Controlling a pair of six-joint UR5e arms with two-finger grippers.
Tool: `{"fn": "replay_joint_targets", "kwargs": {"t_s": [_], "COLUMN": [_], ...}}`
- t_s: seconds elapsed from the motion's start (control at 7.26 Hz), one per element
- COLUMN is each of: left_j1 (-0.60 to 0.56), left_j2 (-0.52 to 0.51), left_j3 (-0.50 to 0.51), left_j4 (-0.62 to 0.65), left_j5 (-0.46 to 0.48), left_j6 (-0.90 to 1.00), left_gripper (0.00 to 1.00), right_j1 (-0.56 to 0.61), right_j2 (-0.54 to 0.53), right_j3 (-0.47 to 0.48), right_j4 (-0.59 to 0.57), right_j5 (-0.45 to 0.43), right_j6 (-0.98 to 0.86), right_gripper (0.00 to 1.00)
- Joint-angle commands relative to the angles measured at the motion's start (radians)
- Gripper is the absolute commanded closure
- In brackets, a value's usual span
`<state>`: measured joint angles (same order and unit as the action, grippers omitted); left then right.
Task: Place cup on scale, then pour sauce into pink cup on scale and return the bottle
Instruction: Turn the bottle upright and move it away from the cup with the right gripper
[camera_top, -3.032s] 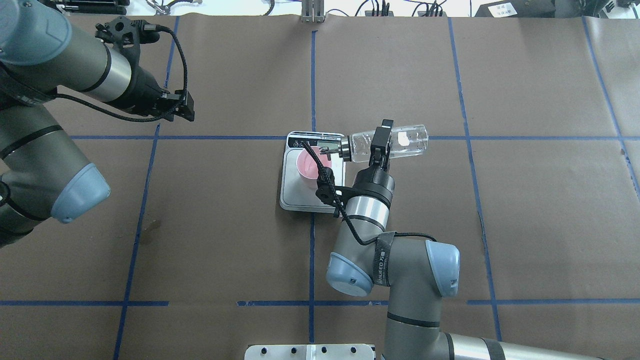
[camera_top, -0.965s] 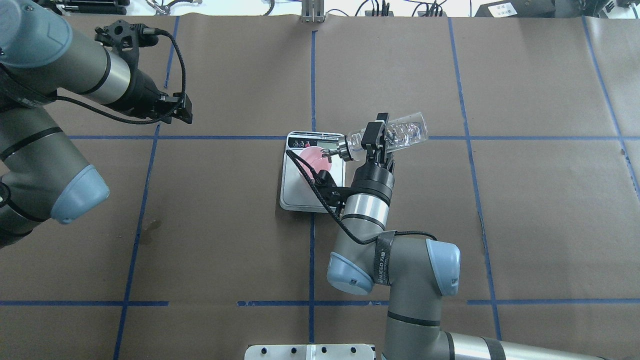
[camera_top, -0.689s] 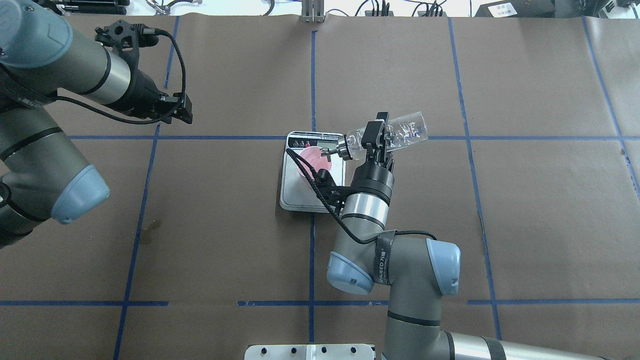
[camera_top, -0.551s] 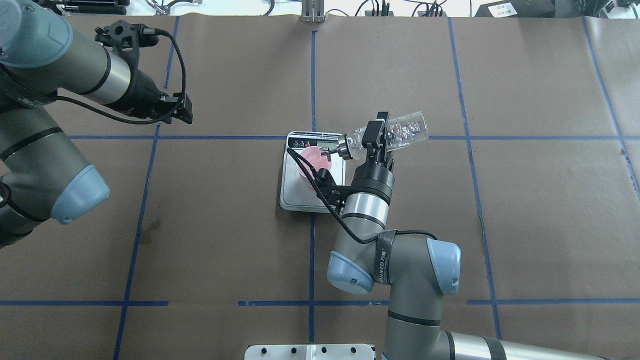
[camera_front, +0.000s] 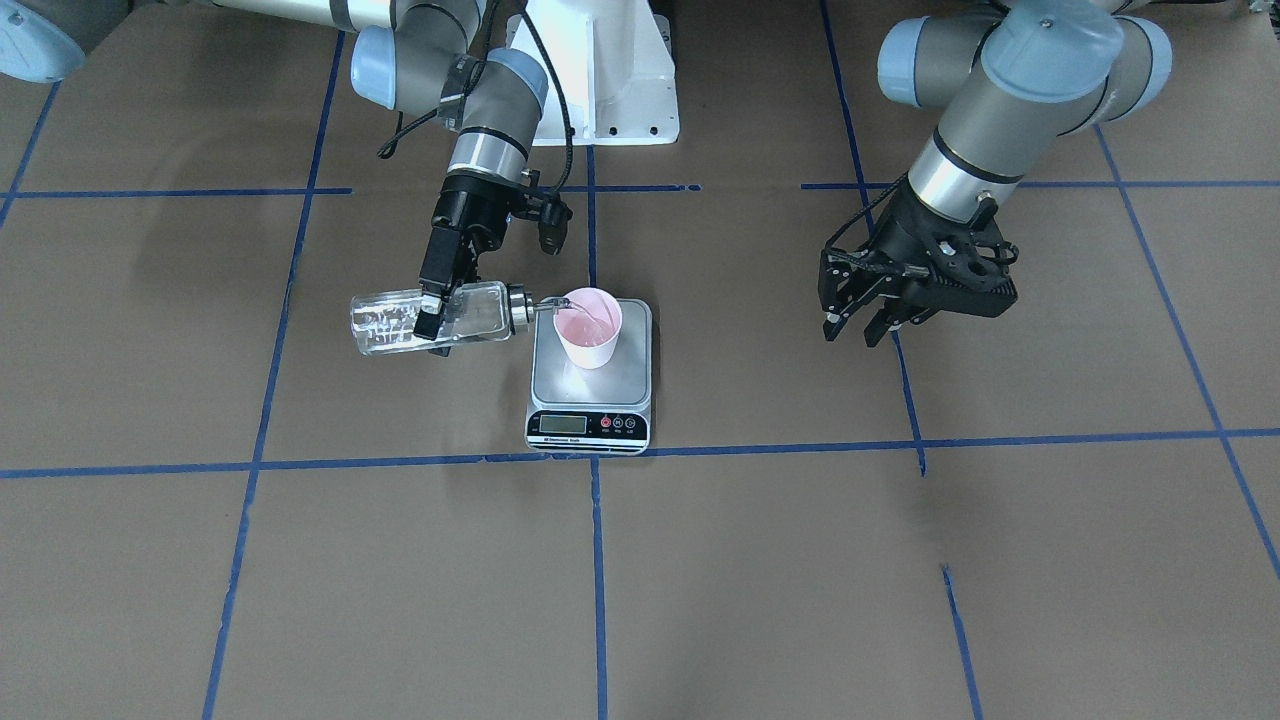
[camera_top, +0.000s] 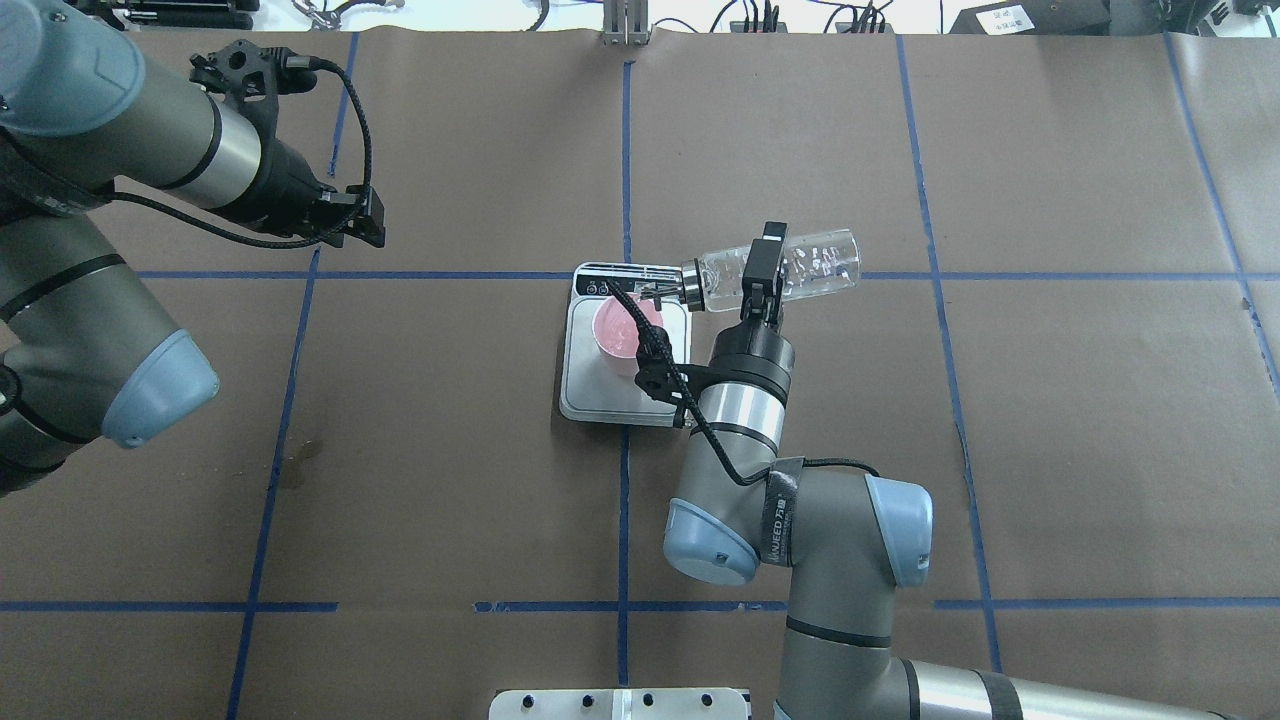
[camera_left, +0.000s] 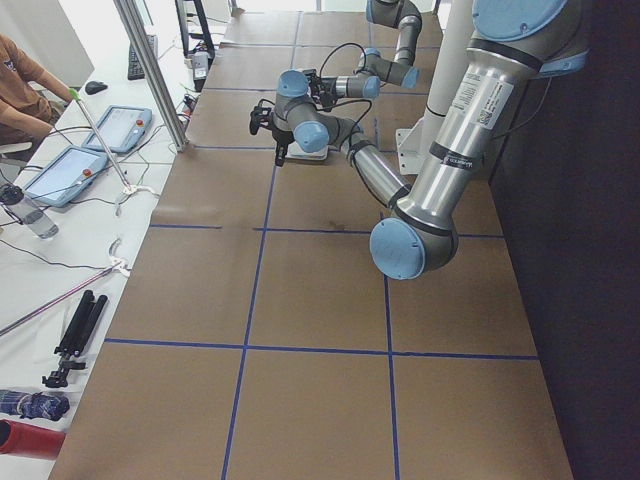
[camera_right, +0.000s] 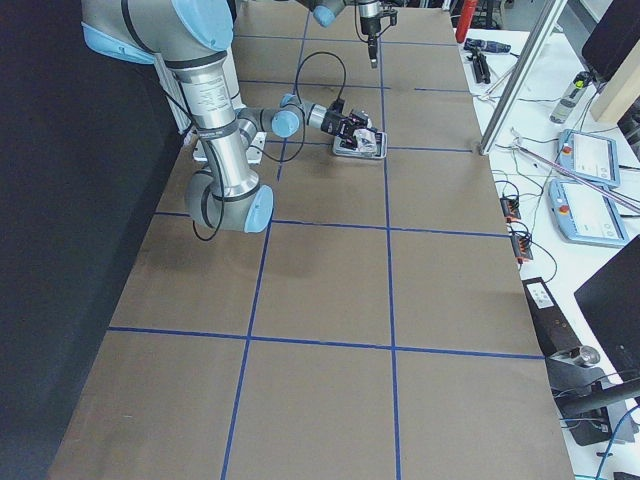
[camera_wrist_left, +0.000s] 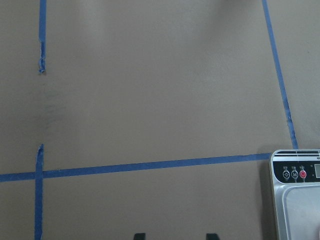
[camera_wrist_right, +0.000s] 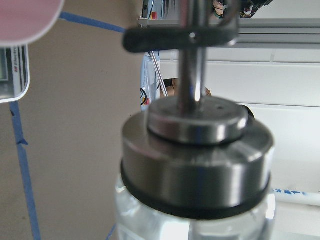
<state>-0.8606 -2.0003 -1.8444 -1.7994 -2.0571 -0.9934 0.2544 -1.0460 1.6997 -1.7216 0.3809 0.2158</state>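
The pale pink cup (camera_front: 588, 328) (camera_top: 613, 334) stands upright on the scale (camera_front: 632, 372) (camera_top: 588, 392), behind its black display strip. My right gripper (camera_front: 432, 312) (camera_top: 760, 272) is shut on the clear glass bottle (camera_front: 390, 322) (camera_top: 815, 262) and holds it almost level beside the scale. The silver spout points at the cup's rim. Clear sauce with bubbles shows inside the bottle. The right wrist view shows the cap (camera_wrist_right: 195, 165) up close and the cup's rim (camera_wrist_right: 25, 20). My left gripper (camera_front: 856, 326) (camera_top: 366, 226) is open and empty, far from the scale.
Brown paper with blue tape lines covers the table. The robot's white base plate (camera_front: 600, 70) is at the near edge. The scale's corner shows in the left wrist view (camera_wrist_left: 300, 200). Tablets and cables lie beyond the table's far edge (camera_left: 70, 170).
The bottle has swung from spout-down over the cup back toward level. The spout has barely moved and stays at the cup's rim. The left arm has not moved.
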Motion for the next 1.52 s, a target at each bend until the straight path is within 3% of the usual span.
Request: {"fn": "replay_joint_targets", "kwargs": {"t_s": [0.0, 0.83, 1.1, 1.38], "left_j1": [0.000, 0.000, -0.001, -0.002], "left_j2": [0.000, 0.000, 0.000, -0.002], "left_j3": [-0.003, -0.003, -0.007, -0.007], "left_j4": [0.000, 0.000, 0.002, 0.002], "left_j5": [0.000, 0.000, 0.002, 0.002], "left_j6": [-0.001, 0.001, -0.001, -0.001], "left_gripper": [0.49, 0.49, 0.49, 0.49], "right_j1": [-0.001, 0.000, 0.011, 0.052], "right_j2": [-0.046, -0.094, -0.179, -0.375], "right_j3": [-0.003, 0.000, 0.000, -0.002], "right_j4": [0.173, 0.495, 0.697, 1.001], "right_j5": [0.021, 0.226, 0.268, 0.346], "right_j6": [0.053, 0.534, 0.667, 0.697], "right_gripper": [1.00, 1.00, 1.00, 1.00]}}
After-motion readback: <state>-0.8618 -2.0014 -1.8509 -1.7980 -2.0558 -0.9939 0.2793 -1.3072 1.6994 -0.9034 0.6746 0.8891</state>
